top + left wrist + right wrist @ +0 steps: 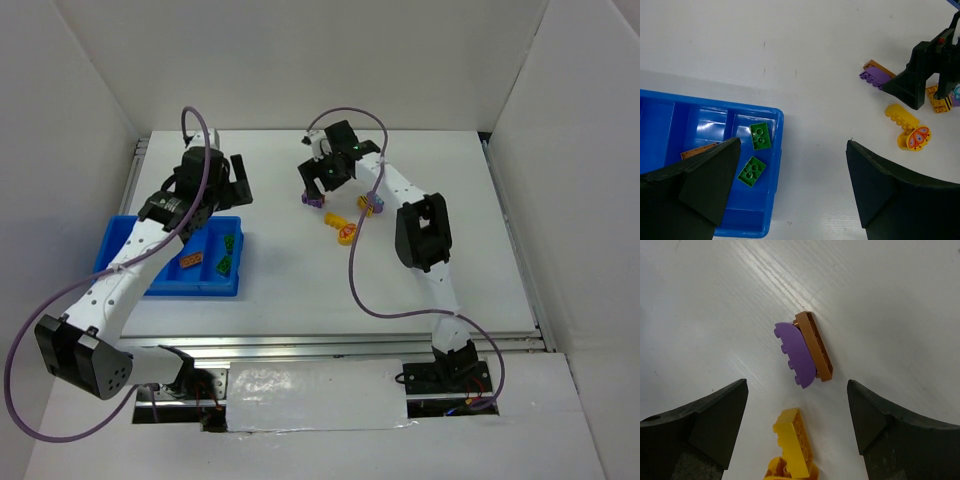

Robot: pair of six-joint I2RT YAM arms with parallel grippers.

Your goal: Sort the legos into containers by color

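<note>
The purple brick [795, 357], touching an orange plate [815, 345], lies on the table [890, 290] under the open, empty right gripper [796, 390], so a pick seems next, needing descent and a squeeze, while the left gripper [792, 150] hangs open over the tray [779, 120], whose end compartment holds two green bricks [760, 136], the next an orange brick [697, 151].

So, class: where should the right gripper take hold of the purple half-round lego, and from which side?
Probably from straight above, the right gripper turned to pinch the purple lego across its two narrow ends: it lies flat, and the brown lego touches its curved side, leaving no finger room there.
</note>
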